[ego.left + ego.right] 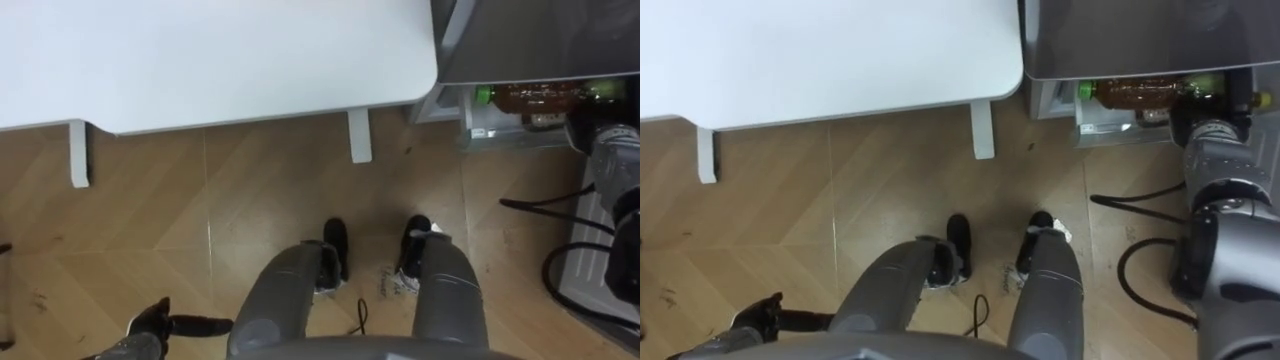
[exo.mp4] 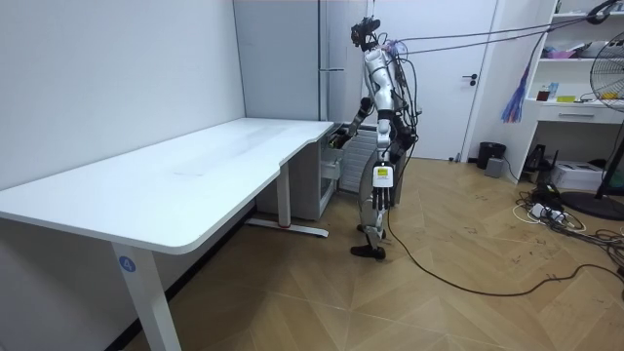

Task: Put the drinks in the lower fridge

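A brown drink bottle [image 1: 1140,92] with a green cap lies on its side in the open lower compartment of the grey fridge [image 1: 1140,35], to my right front. My right arm reaches into that compartment just right of the bottle. My right hand [image 2: 343,135] is at the drawer's edge, its fingers hidden. My left hand [image 1: 165,322] hangs low by my left thigh with straight fingers, holding nothing.
The white table [image 1: 220,60] fills the upper left, with its leg [image 1: 358,135] close to the fridge. A black cable [image 1: 560,270] loops above the wooden floor at my right. I stand in front of the table's end and the fridge [image 2: 283,58].
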{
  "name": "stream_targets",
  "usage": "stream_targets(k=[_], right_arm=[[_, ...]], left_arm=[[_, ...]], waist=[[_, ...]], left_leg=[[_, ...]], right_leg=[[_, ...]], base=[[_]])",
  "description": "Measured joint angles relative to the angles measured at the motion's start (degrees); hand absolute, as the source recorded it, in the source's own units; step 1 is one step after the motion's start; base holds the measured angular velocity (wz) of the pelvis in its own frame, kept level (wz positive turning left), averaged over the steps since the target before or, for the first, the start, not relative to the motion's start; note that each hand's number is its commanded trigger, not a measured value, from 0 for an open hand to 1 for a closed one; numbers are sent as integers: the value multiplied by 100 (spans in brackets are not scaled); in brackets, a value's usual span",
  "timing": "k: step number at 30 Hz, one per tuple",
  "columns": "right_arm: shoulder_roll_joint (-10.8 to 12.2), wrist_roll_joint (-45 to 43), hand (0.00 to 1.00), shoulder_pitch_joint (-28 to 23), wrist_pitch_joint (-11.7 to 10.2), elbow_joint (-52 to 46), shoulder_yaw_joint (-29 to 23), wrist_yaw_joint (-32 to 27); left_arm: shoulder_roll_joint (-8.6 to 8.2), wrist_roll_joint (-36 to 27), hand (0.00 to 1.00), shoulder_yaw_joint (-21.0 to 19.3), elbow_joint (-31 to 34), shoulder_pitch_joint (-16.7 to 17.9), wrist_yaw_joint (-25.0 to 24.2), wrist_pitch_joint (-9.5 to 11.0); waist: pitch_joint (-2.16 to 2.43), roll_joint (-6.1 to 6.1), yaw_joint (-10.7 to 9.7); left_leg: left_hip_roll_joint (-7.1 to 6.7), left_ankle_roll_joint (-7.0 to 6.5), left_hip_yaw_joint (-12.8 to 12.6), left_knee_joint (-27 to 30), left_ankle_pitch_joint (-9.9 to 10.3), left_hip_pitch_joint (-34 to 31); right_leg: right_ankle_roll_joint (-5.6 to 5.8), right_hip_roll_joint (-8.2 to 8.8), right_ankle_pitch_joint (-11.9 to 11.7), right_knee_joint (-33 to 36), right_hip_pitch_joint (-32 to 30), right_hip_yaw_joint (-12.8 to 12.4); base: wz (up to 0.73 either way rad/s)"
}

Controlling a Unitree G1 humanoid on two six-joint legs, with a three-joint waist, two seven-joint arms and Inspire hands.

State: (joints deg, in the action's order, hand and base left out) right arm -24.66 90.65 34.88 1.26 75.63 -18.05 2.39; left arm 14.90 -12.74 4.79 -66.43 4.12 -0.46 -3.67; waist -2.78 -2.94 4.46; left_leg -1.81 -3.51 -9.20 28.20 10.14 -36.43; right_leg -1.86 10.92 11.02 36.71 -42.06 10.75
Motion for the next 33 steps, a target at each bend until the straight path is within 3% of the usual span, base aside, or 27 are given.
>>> stream_targets(k=[23,26,33], right_arm=[[-170,20,0,-7,7,332,-130,-162],[-232,20,0,-10,4,496,-138,-257],[-429,-146,0,-54,-21,502,-111,-716]], left_arm=[[53,-3,0,-11,175,7,-19,112],[56,0,0,-11,176,24,-19,106],[56,125,0,-6,225,52,7,24]], waist=[[5,31,16],[36,72,7],[48,66,5]], left_leg=[[17,-10,71,363,61,-73],[16,-14,67,366,63,-48],[31,-15,69,371,62,-52]], right_leg=[[9,13,86,200,95,106],[13,23,88,200,130,114],[14,7,84,170,151,174]], base=[[3],[2],[0]])
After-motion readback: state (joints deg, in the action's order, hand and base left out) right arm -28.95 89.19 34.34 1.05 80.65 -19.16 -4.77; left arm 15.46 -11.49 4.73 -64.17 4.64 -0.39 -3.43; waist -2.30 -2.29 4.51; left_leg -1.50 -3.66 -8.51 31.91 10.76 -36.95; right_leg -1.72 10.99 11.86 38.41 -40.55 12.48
